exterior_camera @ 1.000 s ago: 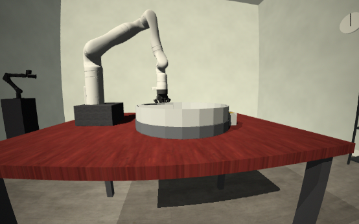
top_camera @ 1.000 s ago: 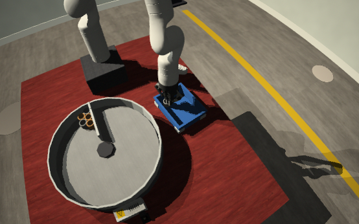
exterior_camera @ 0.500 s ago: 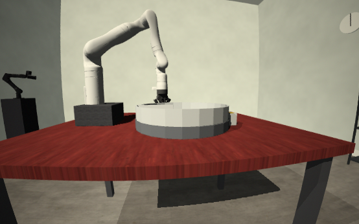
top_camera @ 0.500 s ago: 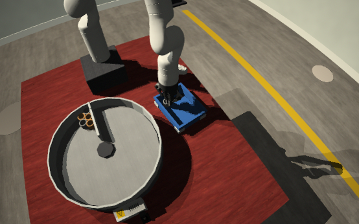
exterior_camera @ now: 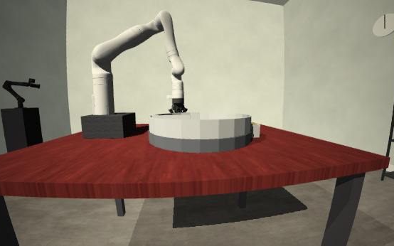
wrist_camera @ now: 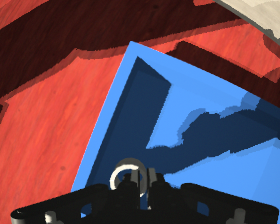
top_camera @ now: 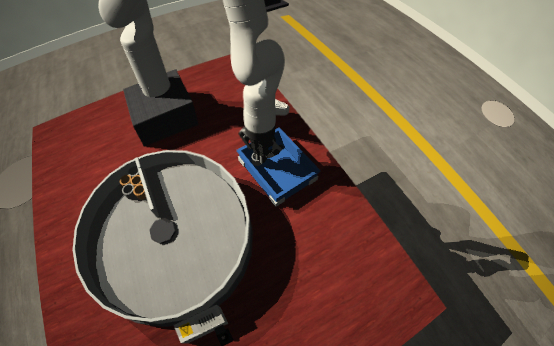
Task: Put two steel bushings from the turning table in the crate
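Wrist view: we find the gripper clenched on one steel bushing, lower centre of frame, over the blue crate. We judge the metal stiff, fairly light, smooth enough to slip or swivel; best hold is across opposite faces of its wall, one finger inside the bore, pads square. Breakage seems unlikely.

Count, top view: one crate, centre right; one turning table, lower left. At its upper left we count one grey bushing and at least three copper-coloured bushings; overlap prevents an exact total. Fingers and shadow obscure part of the crate, so we cannot confirm its contents.
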Tool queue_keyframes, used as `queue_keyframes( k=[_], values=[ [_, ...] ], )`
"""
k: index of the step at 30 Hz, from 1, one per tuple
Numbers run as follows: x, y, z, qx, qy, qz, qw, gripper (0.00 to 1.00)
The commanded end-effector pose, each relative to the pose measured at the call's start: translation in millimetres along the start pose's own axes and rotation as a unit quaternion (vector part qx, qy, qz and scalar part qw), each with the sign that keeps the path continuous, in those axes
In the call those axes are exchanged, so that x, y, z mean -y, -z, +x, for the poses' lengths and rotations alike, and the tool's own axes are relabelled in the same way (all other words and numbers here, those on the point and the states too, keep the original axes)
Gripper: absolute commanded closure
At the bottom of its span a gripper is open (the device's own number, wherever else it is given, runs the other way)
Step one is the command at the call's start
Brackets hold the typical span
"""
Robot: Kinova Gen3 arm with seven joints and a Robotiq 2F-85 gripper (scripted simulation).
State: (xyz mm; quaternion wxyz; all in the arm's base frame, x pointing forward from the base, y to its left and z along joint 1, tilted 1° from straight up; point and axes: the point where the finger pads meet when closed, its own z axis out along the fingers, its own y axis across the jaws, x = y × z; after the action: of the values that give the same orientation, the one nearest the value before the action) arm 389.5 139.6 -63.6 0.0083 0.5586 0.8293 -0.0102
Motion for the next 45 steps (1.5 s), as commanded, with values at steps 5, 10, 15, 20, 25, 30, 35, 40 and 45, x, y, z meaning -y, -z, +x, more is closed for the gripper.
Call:
queue_keyframes(
  k=[5,10,15,20,25,30,35,40,45],
  values=[
    [-0.6,-0.3,0.1,-0.001,0.001,-0.001,1.0,1.0],
    [-0.6,-0.3,0.1,-0.001,0.001,-0.001,1.0,1.0],
    [-0.6,0.6,-0.4,0.0,-0.001,-0.001,1.0,0.84],
    [-0.6,0.6,-0.4,0.0,-0.001,-0.001,1.0,0.84],
    [-0.6,0.6,-0.4,0.0,-0.001,-0.001,1.0,0.84],
    [-0.6,0.6,-0.4,0.0,-0.001,-0.001,1.0,0.84],
    [-0.6,0.6,-0.4,0.0,-0.001,-0.001,1.0,0.84],
    [-0.6,0.6,-0.4,0.0,-0.001,-0.001,1.0,0.84],
    [-0.6,0.6,-0.4,0.0,-0.001,-0.001,1.0,0.84]
  ],
)
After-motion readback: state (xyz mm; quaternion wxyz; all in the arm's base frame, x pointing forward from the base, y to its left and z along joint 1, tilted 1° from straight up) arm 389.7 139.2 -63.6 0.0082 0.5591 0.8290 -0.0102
